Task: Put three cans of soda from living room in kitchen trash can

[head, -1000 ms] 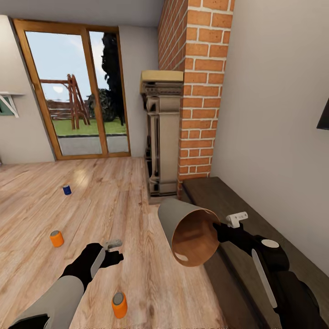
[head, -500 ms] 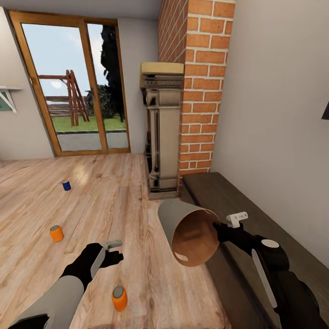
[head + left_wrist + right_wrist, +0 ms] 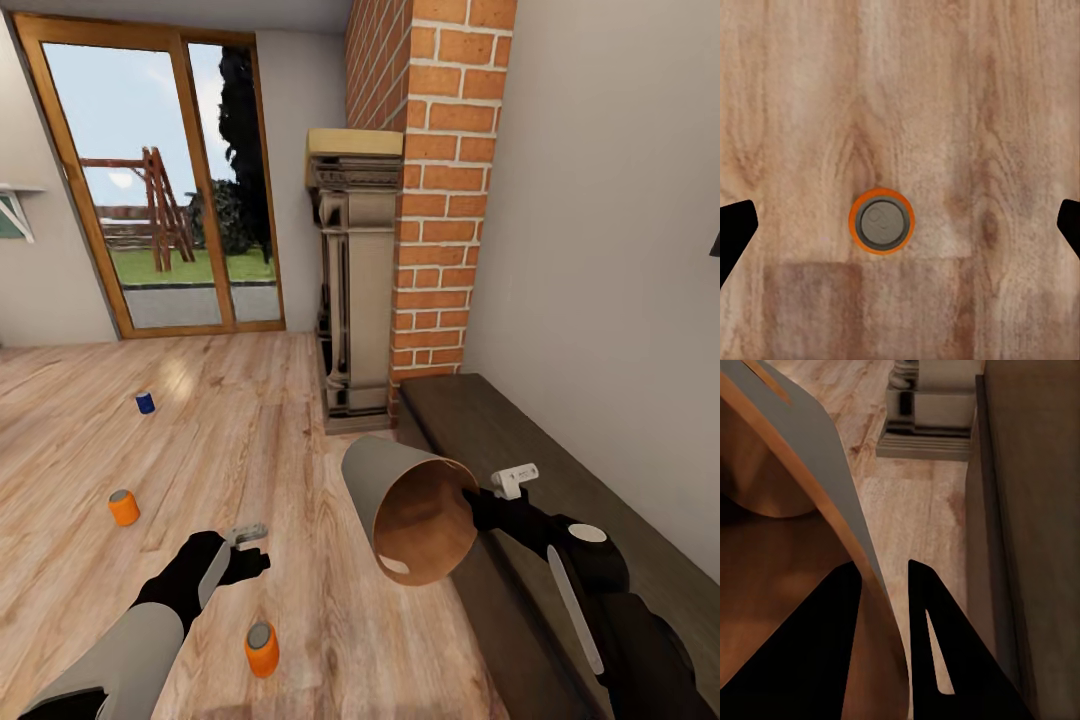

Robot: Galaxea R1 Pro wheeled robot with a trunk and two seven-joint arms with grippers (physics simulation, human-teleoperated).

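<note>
Living room scene. Light wood plank floor (image 3: 250, 440) spans the left and centre of the head view; wood-framed glass doors (image 3: 150, 190) stand at the far wall, red brick chimney (image 3: 440, 180) and ornate carved fireplace (image 3: 350, 290) right of centre, a dark brown low bench (image 3: 520, 430) along the right wall.

Grey tapered round trash can with brown inside (image 3: 405, 505) is held up off the floor, tipped on its side, open mouth toward the camera, just left of the bench. Right gripper (image 3: 478, 503) pinches its rim: in the right wrist view one finger (image 3: 817, 645) sits inside the bin and the other outside, the wall between them.

Left gripper (image 3: 245, 548) hangs above the floor, jaws spread wide, black fingertips (image 3: 735, 232) at both edges of the left wrist view with the nearest bright orange soda can with grey top (image 3: 880, 221) upright between them, below, untouched.

That can (image 3: 261, 648) stands near the bottom of the head view. A second orange can (image 3: 124, 507) stands further left, a dark blue can (image 3: 146, 403) farther away toward the doors; all well apart.
</note>
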